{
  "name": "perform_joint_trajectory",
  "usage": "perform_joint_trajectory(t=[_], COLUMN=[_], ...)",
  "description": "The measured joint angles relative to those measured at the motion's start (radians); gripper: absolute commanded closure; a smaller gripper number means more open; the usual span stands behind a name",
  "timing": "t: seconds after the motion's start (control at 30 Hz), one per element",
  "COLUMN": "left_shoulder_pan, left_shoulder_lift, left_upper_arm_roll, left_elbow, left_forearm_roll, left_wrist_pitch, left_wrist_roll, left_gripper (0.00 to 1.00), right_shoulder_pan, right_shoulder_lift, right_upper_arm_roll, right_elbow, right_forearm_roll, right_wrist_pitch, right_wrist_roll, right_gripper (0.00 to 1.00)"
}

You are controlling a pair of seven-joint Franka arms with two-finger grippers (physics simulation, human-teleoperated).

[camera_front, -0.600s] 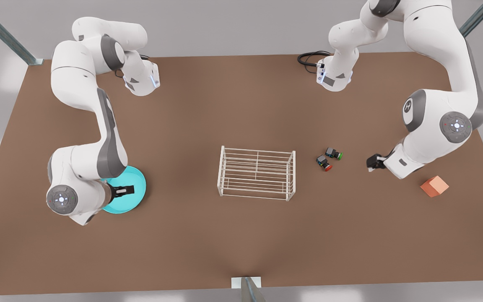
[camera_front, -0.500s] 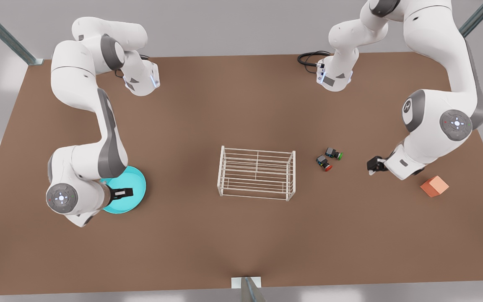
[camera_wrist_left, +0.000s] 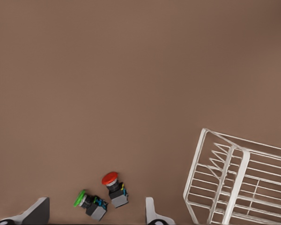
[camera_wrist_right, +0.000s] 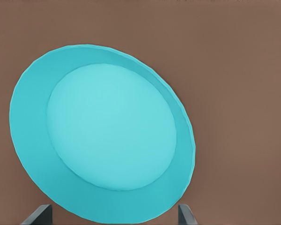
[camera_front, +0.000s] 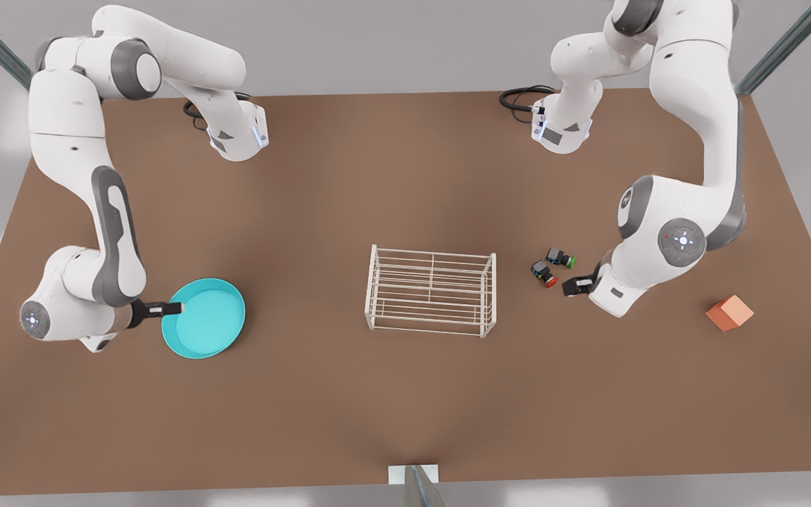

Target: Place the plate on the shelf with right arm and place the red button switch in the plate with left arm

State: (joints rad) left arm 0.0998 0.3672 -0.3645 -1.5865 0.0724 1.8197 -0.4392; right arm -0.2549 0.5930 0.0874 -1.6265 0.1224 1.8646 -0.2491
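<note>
Hovering at the rim of the plate (camera_front: 206, 318), the right end effector (camera_front: 172, 308) sits on the front view's left, its two dark fingers spread wide so that their tips flank the near edge of the dish in the right wrist view (camera_wrist_right: 110, 136). That plate is a smooth, round, turquoise shallow dish with a raised rim, lying flat on the matte brown worktop (camera_front: 405, 394), directly ahead of the end effector.

On the front view's right, the left end effector (camera_front: 570, 286) hangs low with its grey fingers (camera_wrist_left: 152, 213) parted. Just ahead of it lies the red button switch (camera_front: 545, 272), a tiny black boxy body with a round red cap (camera_wrist_left: 113, 185), touching or nearly touching a like green-capped switch (camera_front: 560, 257). Beyond the switches from this end effector stands the shelf (camera_front: 432, 290), a white rectangular rack of thin rods with slim legs, bare on top. Behind the end effector rests a small orange cube (camera_front: 729, 313).
</note>
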Motion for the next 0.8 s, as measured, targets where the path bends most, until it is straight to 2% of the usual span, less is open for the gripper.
perform_joint_trajectory(t=[0.17, 0.33, 0.37, 0.4, 0.43, 0.47, 0.53, 0.6, 0.67, 0.73, 0.8], left_shoulder_pan=[-0.014, -0.004, 0.007, 0.019, 0.029, 0.036, 0.044, 0.052, 0.059, 0.062, 0.065], left_shoulder_lift=[0.008, 0.001, 0.000, 0.000, 0.001, 0.003, 0.007, 0.008, 0.007, 0.008, 0.013], left_upper_arm_roll=[0.001, 0.006, 0.007, 0.008, 0.009, 0.009, 0.009, 0.009, 0.009, 0.009, 0.009], left_elbow=[-0.105, -0.273, -0.303, -0.332, -0.349, -0.359, -0.382, -0.406, -0.428, -0.444, -0.451], left_forearm_roll=[-0.050, -0.063, -0.064, -0.065, -0.067, -0.072, -0.085, -0.100, -0.110, -0.114, -0.114], left_wrist_pitch=[0.052, 0.186, 0.217, 0.249, 0.276, 0.300, 0.347, 0.382, 0.407, 0.425, 0.439], left_wrist_roll=[-0.165, -0.337, -0.366, -0.393, -0.418, -0.440, -0.481, -0.513, -0.538, -0.555, -0.567], left_gripper=[0.00, 0.00, 0.00, 0.00, 0.00, 0.00, 0.00, 0.00, 0.00, 0.00, 0.00], right_shoulder_pan=[-0.059, -0.056, -0.053, -0.050, -0.049, -0.049, -0.052, -0.054, -0.055, -0.055, -0.056], right_shoulder_lift=[0.072, 0.151, 0.156, 0.159, 0.160, 0.159, 0.156, 0.154, 0.154, 0.154, 0.154], right_upper_arm_roll=[-0.001, 0.001, 0.002, 0.002, 0.002, 0.002, 0.002, 0.001, 0.000, 0.000, 0.000], right_elbow=[0.004, 0.009, 0.009, 0.009, 0.009, 0.009, 0.010, 0.012, 0.013, 0.014, 0.016], right_forearm_roll=[0.057, 0.077, 0.075, 0.074, 0.074, 0.075, 0.073, 0.073, 0.075, 0.076, 0.078], right_wrist_pitch=[0.057, 0.124, 0.145, 0.162, 0.176, 0.187, 0.202, 0.213, 0.220, 0.226, 0.229], right_wrist_roll=[-0.076, -0.138, -0.149, -0.159, -0.169, -0.179, -0.196, -0.212, -0.226, -0.239, -0.252], right_gripper=[0.00, 0.00, 0.05, 0.25, 0.32, 0.33, 0.42, 0.44, 0.57, 0.60, 0.74])
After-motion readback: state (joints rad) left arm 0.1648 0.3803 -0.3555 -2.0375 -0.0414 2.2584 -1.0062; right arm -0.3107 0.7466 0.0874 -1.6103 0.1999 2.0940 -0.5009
